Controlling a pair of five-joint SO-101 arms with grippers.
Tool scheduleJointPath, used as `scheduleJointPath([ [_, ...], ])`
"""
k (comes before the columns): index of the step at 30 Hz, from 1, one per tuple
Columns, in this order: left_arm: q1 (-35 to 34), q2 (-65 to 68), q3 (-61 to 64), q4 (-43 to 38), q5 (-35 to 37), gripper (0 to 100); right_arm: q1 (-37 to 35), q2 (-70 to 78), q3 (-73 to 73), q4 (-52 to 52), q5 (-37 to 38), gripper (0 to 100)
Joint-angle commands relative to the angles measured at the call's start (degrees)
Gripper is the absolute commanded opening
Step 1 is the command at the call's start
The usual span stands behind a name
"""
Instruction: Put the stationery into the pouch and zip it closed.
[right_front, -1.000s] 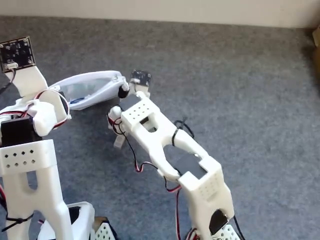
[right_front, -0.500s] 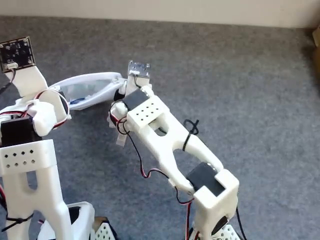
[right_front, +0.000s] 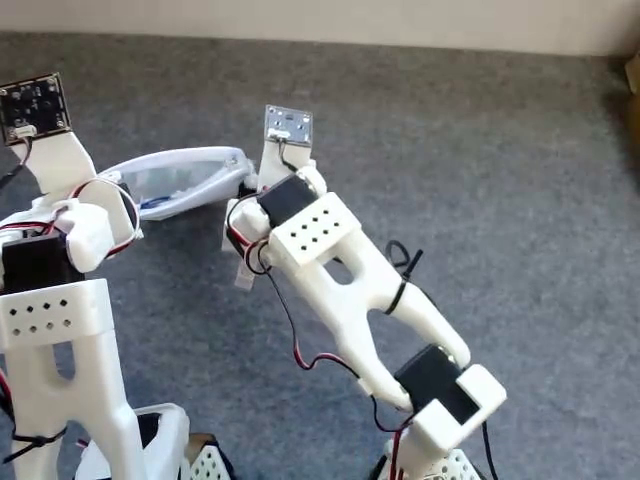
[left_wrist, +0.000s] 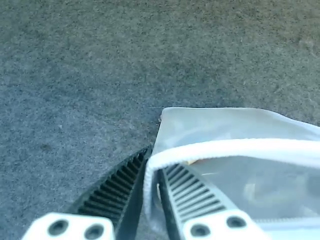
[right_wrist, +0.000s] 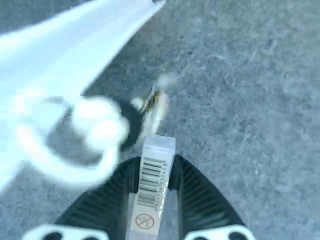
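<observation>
– Pouch (right_front: 185, 180) is stretched across the grey counter (right_front: 480, 170) between your two arms. What holds it?
– Your left end effector (left_wrist: 152, 185). Its jaws are pressed together on the white rim at one end, so that end is fixed. Some things show through the clear wall, but I cannot tell what they are.
– And the right one?
– Your right end effector (right_wrist: 155, 161) is closed on a small labelled stationery piece (right_wrist: 149, 192), which stands out forward between the jaws. It hangs just beside the other end of the pouch, near the zip pull ring (right_wrist: 75, 135). The piece is outside the pouch, over the counter.
– Which step is this, then?
– I judge it is the loading step, and the zipping comes after. For the next move you need to bring the piece above the mouth and point it into the opening, and only then let the jaws part. I cannot tell how wide the mouth stands open, so go slowly at the rim. A push there may drag the pouch against the left hold.
– How much room do you see?
– You have wide counter on the right arm's outer side and toward the far wall (right_front: 400, 20). The inner side is tight, because the left arm (right_front: 60, 250) stands close by the pouch. Keep your swing away from it.
</observation>
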Motion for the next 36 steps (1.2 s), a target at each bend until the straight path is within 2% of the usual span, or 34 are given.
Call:
scheduleJointPath([
  [1,-0.31,1.27,0.92,-0.26,0.53,1,0.04,-6.11,-0.92,1.71,0.79,0.5],
  [16,-0.22,1.27,0.92,0.0,0.53,1,0.04,-13.67,-0.92,8.66,0.88,0.5],
  [20,-0.22,1.27,0.92,0.0,0.53,1,0.04,-17.01,1.71,8.66,5.01,0.5],
  [30,-0.22,1.27,0.92,0.09,0.53,1,-0.04,-30.37,18.15,-5.23,5.98,0.5],
  [36,3.82,1.27,0.92,0.09,-2.11,1,0.04,-40.31,31.16,-21.05,5.98,0.5],
])
